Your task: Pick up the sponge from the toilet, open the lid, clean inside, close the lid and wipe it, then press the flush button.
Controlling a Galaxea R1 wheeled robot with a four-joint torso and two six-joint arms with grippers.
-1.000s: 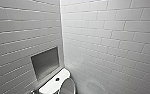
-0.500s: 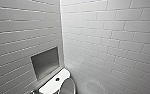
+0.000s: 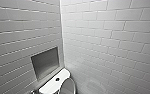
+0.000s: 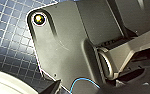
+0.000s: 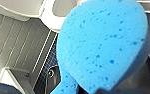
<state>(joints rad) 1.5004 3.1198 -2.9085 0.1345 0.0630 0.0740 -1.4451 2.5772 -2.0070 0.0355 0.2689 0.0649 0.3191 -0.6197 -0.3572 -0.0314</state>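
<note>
Gripper on the right arm point(image 5: 91, 91) is clenched on the sponge point(image 5: 101, 47). It grips the thin end, and that end looks pinched. The sponge is bright blue with little dark holes. It hangs in the air, right up close to the right wrist camera, and it blocks a lot of what is behind it.

Past the sponge, white shiny parts of the toilet point(image 5: 49, 18) peek out. Beside them is a wall of pale grey tiles point(image 5: 16, 50). Lower down is a strip of dark blue floor point(image 5: 47, 67) with a small shiny round thing point(image 5: 51, 73) on it. I cannot tell what that round thing is.

For the left gripper, I cannot tell if it is loose or clenched. Near that arm the floor has tiny dark blue squares. A curved white edge point(image 4: 6, 82) lies just beside them, and a thin blue wire point(image 4: 83, 81) runs by the arm.

From up high, the flat white top of the toilet sits in the corner where two tiled walls meet. A dark round flush button point(image 3: 57, 79) is in its middle. A rounded grey part point(image 3: 67, 87) touches it, and I cannot tell if this is the lid. A square nook point(image 3: 44, 62) is set in the wall just above.
</note>
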